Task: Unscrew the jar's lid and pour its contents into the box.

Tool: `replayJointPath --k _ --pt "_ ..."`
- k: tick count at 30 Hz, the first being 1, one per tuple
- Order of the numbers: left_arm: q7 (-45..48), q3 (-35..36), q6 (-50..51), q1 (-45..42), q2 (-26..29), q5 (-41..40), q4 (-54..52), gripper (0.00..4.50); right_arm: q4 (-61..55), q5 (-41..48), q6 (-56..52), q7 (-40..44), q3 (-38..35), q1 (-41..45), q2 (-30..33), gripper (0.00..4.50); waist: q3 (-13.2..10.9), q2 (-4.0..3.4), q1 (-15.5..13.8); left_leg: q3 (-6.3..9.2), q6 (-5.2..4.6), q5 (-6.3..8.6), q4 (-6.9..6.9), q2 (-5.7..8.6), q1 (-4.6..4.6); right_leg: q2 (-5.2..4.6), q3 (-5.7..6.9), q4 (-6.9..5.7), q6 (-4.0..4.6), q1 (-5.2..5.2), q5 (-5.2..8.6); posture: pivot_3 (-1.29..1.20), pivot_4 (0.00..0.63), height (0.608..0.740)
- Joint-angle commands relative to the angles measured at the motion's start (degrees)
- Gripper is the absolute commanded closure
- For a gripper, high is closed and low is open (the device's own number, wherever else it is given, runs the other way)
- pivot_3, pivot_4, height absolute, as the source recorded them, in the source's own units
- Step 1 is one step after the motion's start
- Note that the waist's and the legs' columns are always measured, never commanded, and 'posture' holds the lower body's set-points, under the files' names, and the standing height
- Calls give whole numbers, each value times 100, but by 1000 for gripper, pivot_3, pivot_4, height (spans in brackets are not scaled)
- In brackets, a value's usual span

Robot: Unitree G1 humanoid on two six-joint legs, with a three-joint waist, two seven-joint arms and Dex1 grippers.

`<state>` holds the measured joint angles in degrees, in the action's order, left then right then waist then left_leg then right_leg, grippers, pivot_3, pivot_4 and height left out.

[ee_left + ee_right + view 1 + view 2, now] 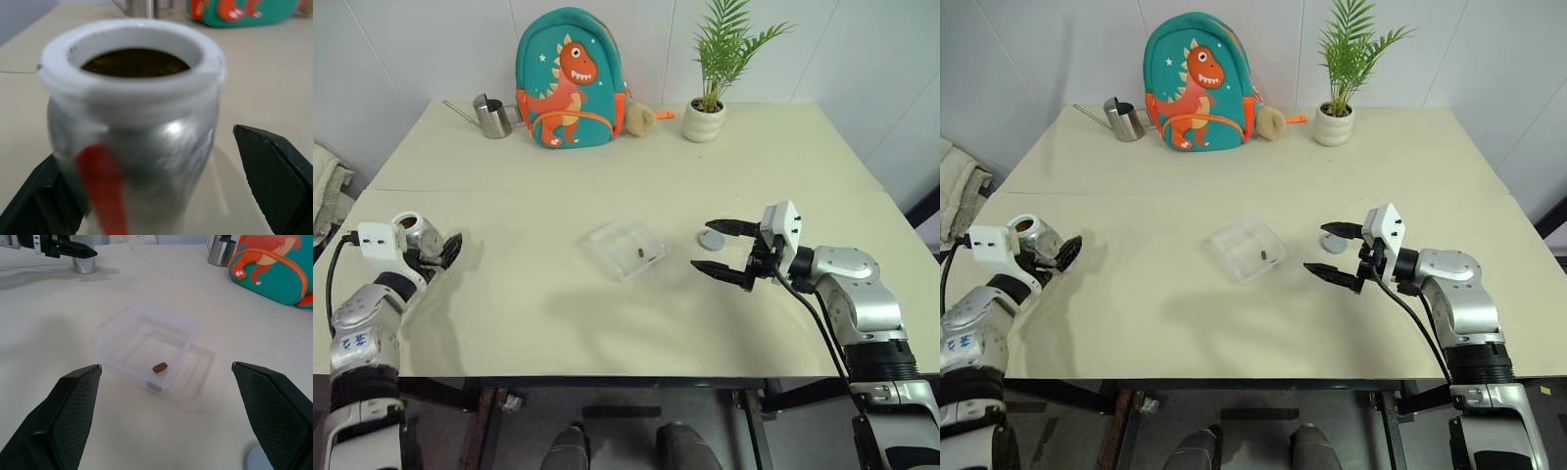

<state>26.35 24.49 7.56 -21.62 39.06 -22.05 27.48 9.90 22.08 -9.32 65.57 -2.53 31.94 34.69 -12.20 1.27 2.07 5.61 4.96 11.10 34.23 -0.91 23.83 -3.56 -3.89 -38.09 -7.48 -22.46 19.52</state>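
Open jar (132, 142) upright between left fingers (274, 176) spread apart near the desk's (509, 294) left edge, right wrist view shows one brown bit (160, 367) inside the central box (146, 342), lid (711, 239) beside right fingers (717, 227), also apart, bare desk between.

jar (132, 147): blurring in the left wrist view, its base running off the picture's edge; in the head views the left gripper (445, 250) is hiding part of it near the table's (509, 313) left edge
jar's inside: too dark to tell what is lying in it
lid (257, 460): being cut off at the picture's corner in the right wrist view, one finger (274, 406) covering part
contents (637, 255): showing as a small oval bit in the box (607, 240)
left jaws: one finger (274, 176) standing apart from the jar; the other side's contact staying unclear
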Motion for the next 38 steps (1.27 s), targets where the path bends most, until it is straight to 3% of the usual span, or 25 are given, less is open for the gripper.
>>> replayJointPath --k 1,8,13,18,20,30,38 --pt "165 332 182 407 347 -77 -533 21 -277 138 -75 16 -125 -16 91 0 0 0 2 -2 0 0 -2 0 -2 0 -1 2 1 1 -1 0 150 740" --pt "858 238 -78 1280 995 308 -460 21 -311 121 -83 88 -88 10 91 0 0 0 -11 -11 0 0 -16 -1 -21 -1 -4 15 11 14 -4 0 150 740" --pt "1386 157 307 1982 1269 259 -1471 21 -236 86 90 331 -131 17 256 0 0 0 -11 -34 0 0 -42 -6 -37 -3 -22 31 15 16 -3 0 150 740" --pt "2229 108 -169 2252 1324 62 -2689 21 -125 170 -122 549 -141 141 440 0 0 2 -42 -37 0 0 -46 -8 -37 -6 -21 36 23 16 1 0 150 740" --pt "2564 -107 -493 2171 1244 48 -2938 21 58 123 -41 640 -133 234 488 0 0 1 -36 -48 0 1 -50 -10 -41 -5 -29 41 25 16 1 0 150 740" --pt "2829 -1114 -5 513 945 7 -2810 21 133 106 -27 760 -207 241 706 0 -1 1 22 -102 -12 8 -53 -13 -55 6 -93 41 5 7 -9 0 150 740" --pt "3119 -1022 -166 584 950 37 -2663 21 -5 138 8 628 -346 31 766 0 -2 3 114 -130 -31 22 -46 -14 -55 5 -119 44 -5 -1 -5 0 150 740"
